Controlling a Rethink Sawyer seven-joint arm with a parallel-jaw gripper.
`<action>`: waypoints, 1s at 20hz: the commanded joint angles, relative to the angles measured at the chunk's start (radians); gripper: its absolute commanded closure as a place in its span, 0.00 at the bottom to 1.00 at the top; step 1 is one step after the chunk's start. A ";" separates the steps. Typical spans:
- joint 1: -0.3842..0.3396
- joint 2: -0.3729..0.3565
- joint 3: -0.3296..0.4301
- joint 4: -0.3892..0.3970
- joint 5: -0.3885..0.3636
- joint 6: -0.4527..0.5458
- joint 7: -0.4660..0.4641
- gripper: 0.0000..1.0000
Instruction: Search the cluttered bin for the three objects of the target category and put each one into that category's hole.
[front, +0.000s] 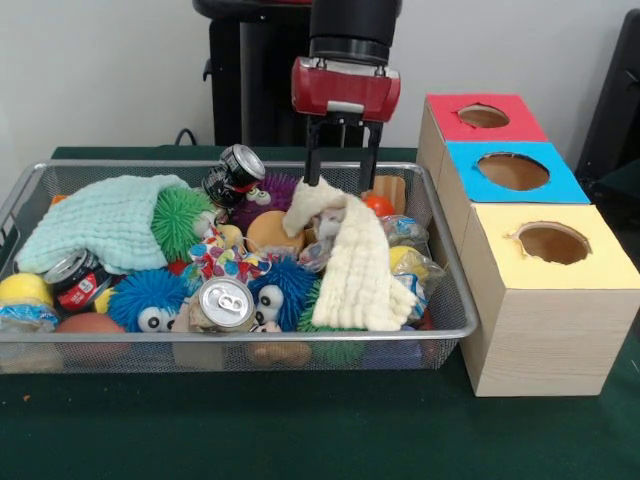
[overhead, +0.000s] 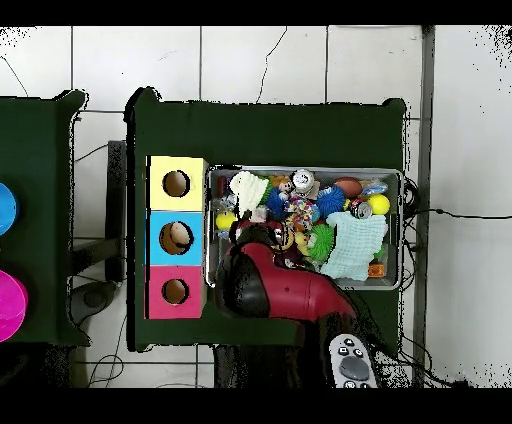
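Fingers (front: 343, 180) open over cream cloth (front: 350, 262), its top corner just above bin (front: 452, 330) clutter. Something pale showing inside blue hole (overhead: 176, 238) beside bin, possibly one deposit; cannot tell. Mint cloth (front: 105, 222) lying at bin's far end, untouched.

The bin (front: 455, 300) is fine silver wire mesh, and it holds a cream cloth (front: 352, 262) of soft waffled weave, a mint cloth (front: 100, 222) of the same nubbly kind, shiny metal cans (front: 224, 303) and bristly rubber-like spiky balls (front: 290, 280). The three boxes (front: 540, 330) have matt pale wood-grain sides under flat red, blue and yellow tops. The table (front: 300, 430) wears a dull dark green felt-like covering, and the arm's red shell (front: 345, 90) is glossy plastic.
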 joint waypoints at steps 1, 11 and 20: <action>0.026 0.074 -0.119 -0.097 0.016 -0.107 0.137 0.00; 0.011 0.151 -0.150 -0.115 0.029 -0.234 0.140 0.00; 0.011 0.260 -0.206 -0.144 0.075 -0.249 0.148 0.00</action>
